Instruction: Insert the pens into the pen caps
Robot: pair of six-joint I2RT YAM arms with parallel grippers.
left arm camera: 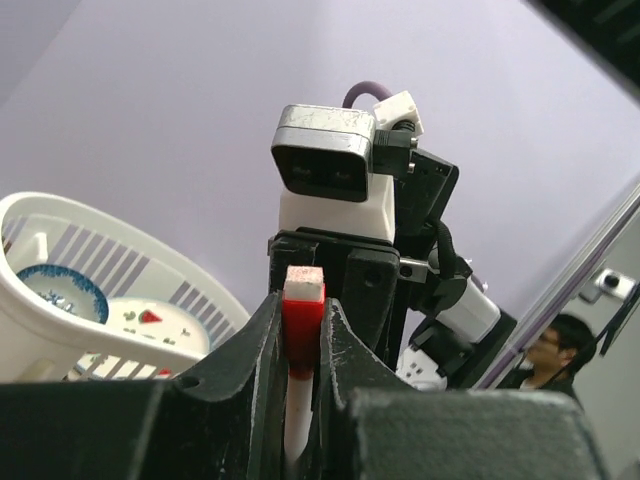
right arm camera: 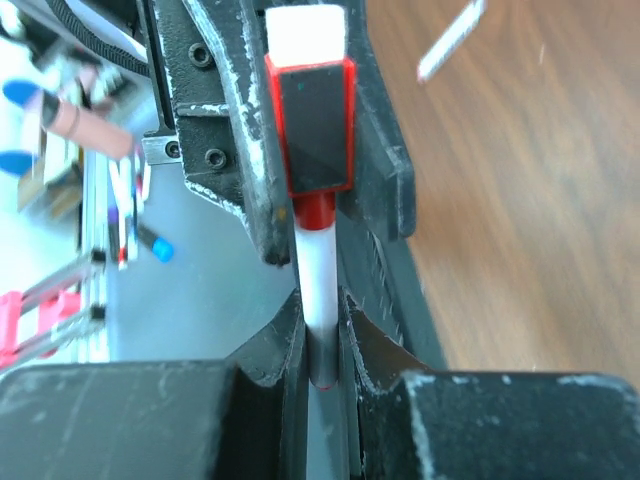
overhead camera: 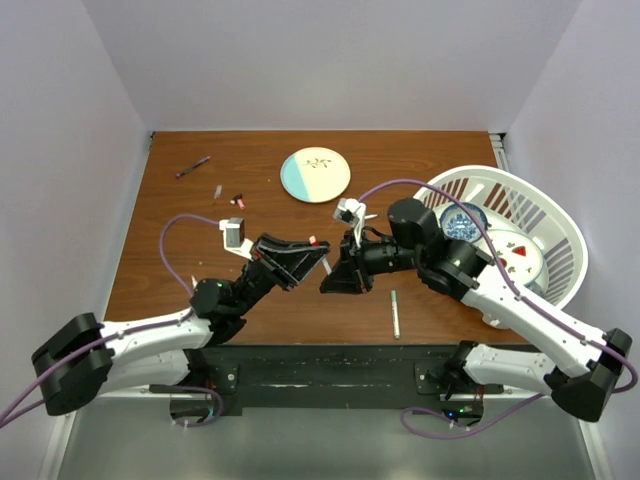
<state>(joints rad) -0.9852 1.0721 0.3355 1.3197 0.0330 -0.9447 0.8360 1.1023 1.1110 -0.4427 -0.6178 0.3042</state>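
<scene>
A red pen cap (left arm camera: pixel 303 322) with a white end sits pinched between the fingers of my left gripper (left arm camera: pixel 303 300), which is shut on it. A white pen (right arm camera: pixel 318 280) runs from that pen cap (right arm camera: pixel 315 125) down between the jaws of my right gripper (right arm camera: pixel 320 312), shut on its barrel. The pen's red collar meets the cap's mouth. Both grippers, left (overhead camera: pixel 318 256) and right (overhead camera: pixel 337 274), meet above the table's middle. More pens lie loose: a dark purple pen (overhead camera: pixel 193 166) at the far left and a white pen (overhead camera: pixel 395 313) near the front. Two small pen caps (overhead camera: pixel 238 201) lie at the back left.
A round plate (overhead camera: pixel 315 174), cream and pale blue, sits at the back centre. A white slatted basket (overhead camera: pixel 560 225) holding dishes stands at the right, and its rim (left arm camera: pixel 40 205) shows in the left wrist view. The table's dark front edge runs just past the arm bases.
</scene>
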